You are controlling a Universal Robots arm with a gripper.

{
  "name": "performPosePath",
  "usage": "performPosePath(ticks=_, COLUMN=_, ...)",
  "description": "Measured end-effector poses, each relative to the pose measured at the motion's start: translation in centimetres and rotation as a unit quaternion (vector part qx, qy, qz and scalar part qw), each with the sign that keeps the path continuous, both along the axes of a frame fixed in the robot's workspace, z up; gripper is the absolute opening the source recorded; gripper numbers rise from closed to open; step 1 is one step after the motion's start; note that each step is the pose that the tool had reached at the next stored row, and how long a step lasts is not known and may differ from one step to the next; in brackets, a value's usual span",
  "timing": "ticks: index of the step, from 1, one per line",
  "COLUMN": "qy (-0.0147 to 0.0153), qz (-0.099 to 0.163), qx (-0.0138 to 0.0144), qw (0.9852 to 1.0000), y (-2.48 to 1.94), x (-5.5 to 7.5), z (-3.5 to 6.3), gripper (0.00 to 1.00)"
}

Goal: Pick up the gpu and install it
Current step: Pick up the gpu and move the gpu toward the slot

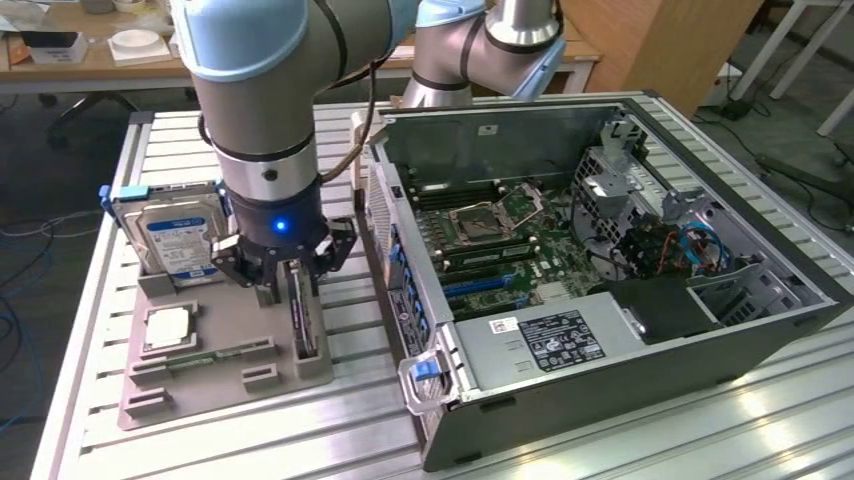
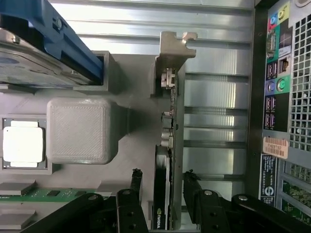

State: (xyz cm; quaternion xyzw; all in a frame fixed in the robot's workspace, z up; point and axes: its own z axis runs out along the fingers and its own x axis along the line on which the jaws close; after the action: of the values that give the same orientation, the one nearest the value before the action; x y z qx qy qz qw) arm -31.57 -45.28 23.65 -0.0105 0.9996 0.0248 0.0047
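The gpu (image 1: 306, 322) stands on edge in a slot of the grey holder tray (image 1: 214, 392), a thin dark card. In the wrist view the gpu (image 2: 168, 145) shows its silver bracket end (image 2: 171, 53) farthest from the fingers. My gripper (image 1: 291, 284) hangs straight down over the card's near end. In the wrist view the gripper (image 2: 164, 178) is open, with one black fingertip (image 2: 136, 175) on each side of the card. A small gap shows at the side facing the processor; the other finger is very close to the card. Nothing is gripped.
A hard drive (image 1: 180, 240) with a blue-white label stands at the tray's back, a square silver processor (image 1: 170, 327) and a memory stick (image 1: 220, 355) lie in front. The open computer case (image 1: 747, 330) with its motherboard (image 1: 501, 240) stands at the exterior view's right, close to the tray.
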Motion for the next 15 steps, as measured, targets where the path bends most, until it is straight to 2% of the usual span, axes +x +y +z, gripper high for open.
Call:
performPosePath(ticks=3, qy=-0.0001, qz=0.000, qx=0.0000, qw=1.0000, y=-0.08, x=0.00, z=-0.55, gripper=0.47)
performPosePath(ticks=9, qy=0.0001, qz=0.000, qx=-0.0002, qw=1.0000, y=-0.08, x=0.00, z=-0.56, gripper=0.47)
performPosePath(ticks=15, qy=0.0001, qz=0.000, qx=-0.0001, qw=1.0000, y=0.29, x=-0.01, z=-0.76, gripper=0.47)
